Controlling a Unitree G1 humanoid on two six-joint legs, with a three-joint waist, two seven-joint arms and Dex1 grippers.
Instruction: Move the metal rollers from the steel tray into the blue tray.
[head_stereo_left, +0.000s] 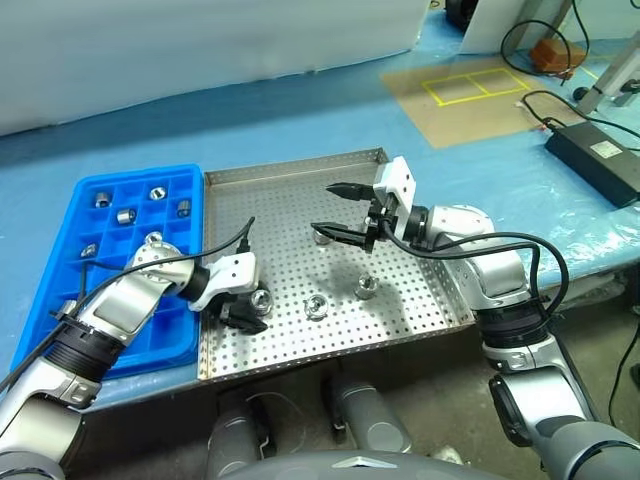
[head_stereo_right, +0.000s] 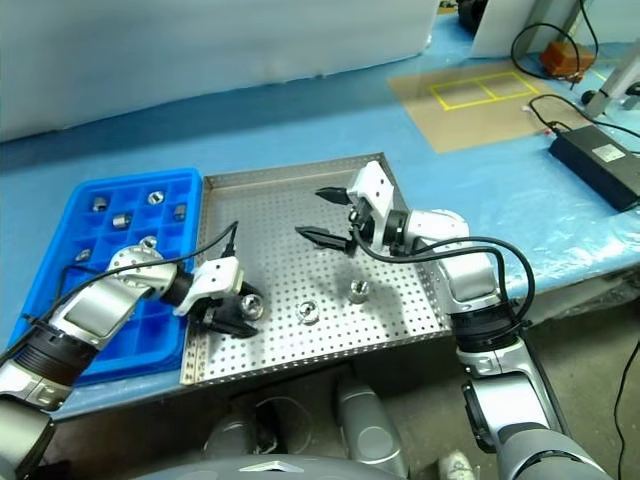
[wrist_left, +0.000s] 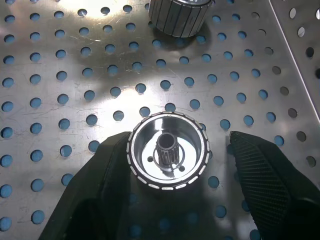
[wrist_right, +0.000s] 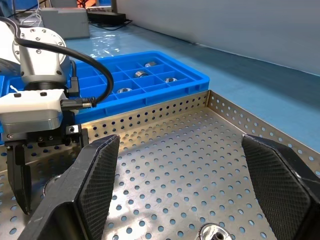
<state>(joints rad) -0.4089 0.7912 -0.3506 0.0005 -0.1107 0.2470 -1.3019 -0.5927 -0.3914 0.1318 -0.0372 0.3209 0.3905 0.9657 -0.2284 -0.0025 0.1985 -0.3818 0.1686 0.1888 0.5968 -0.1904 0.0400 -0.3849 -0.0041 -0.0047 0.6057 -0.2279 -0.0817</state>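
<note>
Blue tray (head_stereo_left: 50, 290), left of the steel tray (head_stereo_left: 300, 175): several metal rollers already sit in its rear compartments, one per cell.

Left hand (head_stereo_left: 245, 312), low over the steel tray's near-left area: fingers partly spread either side of one roller (wrist_left: 167, 151). In the left wrist view one finger (wrist_left: 100, 190) lies against the roller's rim; the other stands a little apart. Not yet gripped, by my judgement.

Handling: the roller looks rigid, polished and dense for its size, with fine ribbing round the rim. It is likely to slip or skate on the perforated floor, so take it squarely across the ribbed outer wall, not by the centre hub.

Further rollers (head_stereo_left: 317, 306) lie to the right on the tray floor.

Right hand (head_stereo_left: 338, 211): fingers wide apart, empty, raised above the tray's middle.
</note>
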